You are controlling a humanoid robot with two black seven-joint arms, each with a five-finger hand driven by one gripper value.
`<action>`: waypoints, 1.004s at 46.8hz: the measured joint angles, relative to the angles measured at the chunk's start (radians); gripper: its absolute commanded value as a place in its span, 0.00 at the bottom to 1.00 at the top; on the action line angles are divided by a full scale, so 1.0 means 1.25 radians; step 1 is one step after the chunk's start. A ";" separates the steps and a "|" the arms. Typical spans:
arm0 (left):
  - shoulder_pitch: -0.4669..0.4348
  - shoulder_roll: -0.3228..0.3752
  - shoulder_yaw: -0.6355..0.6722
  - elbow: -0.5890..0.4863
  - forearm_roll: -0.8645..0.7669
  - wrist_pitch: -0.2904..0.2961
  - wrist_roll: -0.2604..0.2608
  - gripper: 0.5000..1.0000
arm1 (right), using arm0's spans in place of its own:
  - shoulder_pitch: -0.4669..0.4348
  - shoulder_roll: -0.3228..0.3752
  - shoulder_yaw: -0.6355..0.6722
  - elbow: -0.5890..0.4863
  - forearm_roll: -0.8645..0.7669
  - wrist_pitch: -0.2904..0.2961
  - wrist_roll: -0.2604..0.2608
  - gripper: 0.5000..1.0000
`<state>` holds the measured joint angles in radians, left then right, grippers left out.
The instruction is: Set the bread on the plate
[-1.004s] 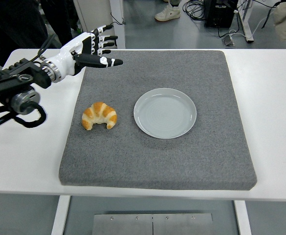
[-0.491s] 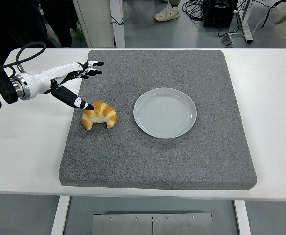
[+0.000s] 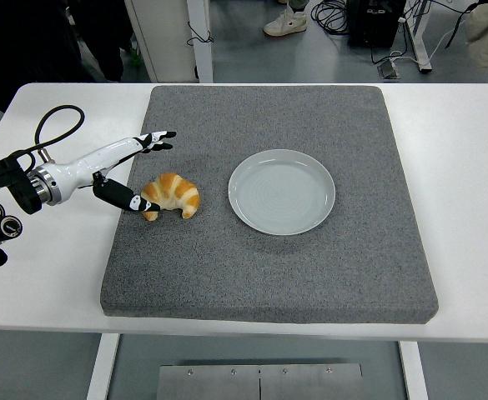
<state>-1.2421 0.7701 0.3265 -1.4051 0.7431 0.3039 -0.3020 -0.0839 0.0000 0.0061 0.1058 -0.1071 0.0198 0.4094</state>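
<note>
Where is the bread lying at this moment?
In the head view the bread lies on the left part of the grey mat, left of the empty plate and apart from it, with the left hand open right beside it.

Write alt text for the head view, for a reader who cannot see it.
The robot's left hand, fingers spread, reaches around a croissant on a grey mat, thumb at its left end. An empty plate sits to the croissant's right.

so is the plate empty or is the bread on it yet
Empty. The plate shows only its bare surface; the bread lies on the grey mat to its left, by the open left hand.
</note>
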 measured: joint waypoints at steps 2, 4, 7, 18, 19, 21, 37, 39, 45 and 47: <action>0.007 -0.009 -0.003 0.010 0.000 0.001 0.000 0.90 | 0.000 0.000 0.000 0.000 0.000 0.000 0.000 1.00; 0.012 -0.017 -0.004 0.024 0.001 0.002 0.000 0.90 | -0.001 0.000 0.000 0.000 0.000 0.000 0.000 1.00; 0.023 -0.029 -0.005 0.042 0.003 0.002 0.000 0.90 | -0.001 0.000 0.000 0.000 0.000 0.000 0.000 1.00; 0.067 -0.077 -0.006 0.105 0.044 0.026 -0.045 0.87 | -0.003 0.000 0.000 -0.001 0.000 0.000 0.000 1.00; 0.070 -0.081 -0.006 0.107 0.045 0.031 -0.051 0.87 | -0.004 0.000 0.000 -0.001 0.000 0.000 0.000 1.00; 0.073 -0.088 -0.006 0.112 0.046 0.041 -0.059 0.87 | -0.004 0.000 0.000 -0.001 0.000 0.000 0.000 1.00; 0.088 -0.117 -0.008 0.151 0.041 0.057 -0.064 0.85 | -0.008 0.000 0.000 -0.001 0.000 0.000 0.000 1.00; 0.090 -0.120 -0.009 0.153 0.038 0.057 -0.064 0.84 | -0.008 0.000 0.000 -0.002 0.000 0.000 0.000 1.00; 0.092 -0.124 -0.009 0.164 0.033 0.057 -0.064 0.80 | -0.008 0.000 0.000 -0.002 0.000 0.000 0.000 1.00; 0.094 -0.128 -0.010 0.168 0.032 0.056 -0.064 0.75 | -0.008 0.000 0.001 -0.002 0.000 0.000 0.000 1.00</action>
<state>-1.1249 0.6104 0.3145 -1.1953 0.7830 0.3745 -0.3823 -0.0937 0.0000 0.0068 0.1028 -0.1074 0.0199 0.4096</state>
